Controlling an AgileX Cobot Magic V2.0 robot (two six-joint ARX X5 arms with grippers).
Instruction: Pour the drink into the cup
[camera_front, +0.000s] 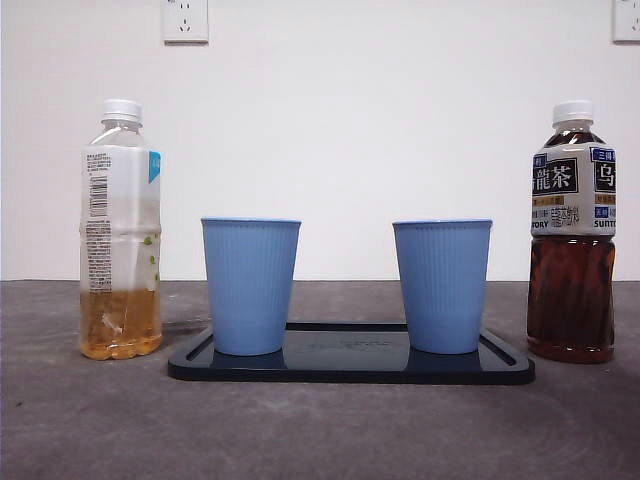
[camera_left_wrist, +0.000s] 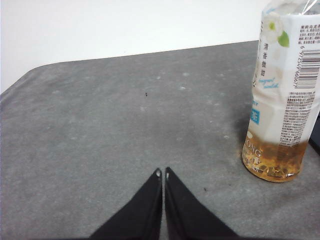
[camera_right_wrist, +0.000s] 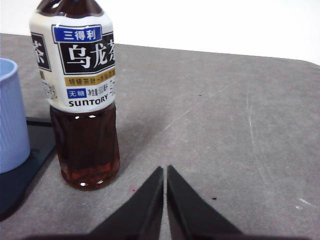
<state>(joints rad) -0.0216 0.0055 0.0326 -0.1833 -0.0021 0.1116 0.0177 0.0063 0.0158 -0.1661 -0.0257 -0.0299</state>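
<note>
Two blue cups (camera_front: 250, 285) (camera_front: 442, 285) stand on the black tray (camera_front: 350, 365). The pale tea bottle (camera_front: 120, 230) stands just outside one end, the dark tea bottle (camera_front: 571, 235) outside the other. My left claw (camera_left_wrist: 162, 173) and right claw (camera_right_wrist: 165, 170) are pressed together, empty, over the desk (camera_front: 320, 430).

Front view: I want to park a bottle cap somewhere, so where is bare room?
Bare grey table lies in front of the dark rectangular tray, and bare tray between the two ribbed blue plastic cups. It is tighter between each cup and its neighbouring bottle, the pale tea bottle and the dark oolong bottle.
</note>
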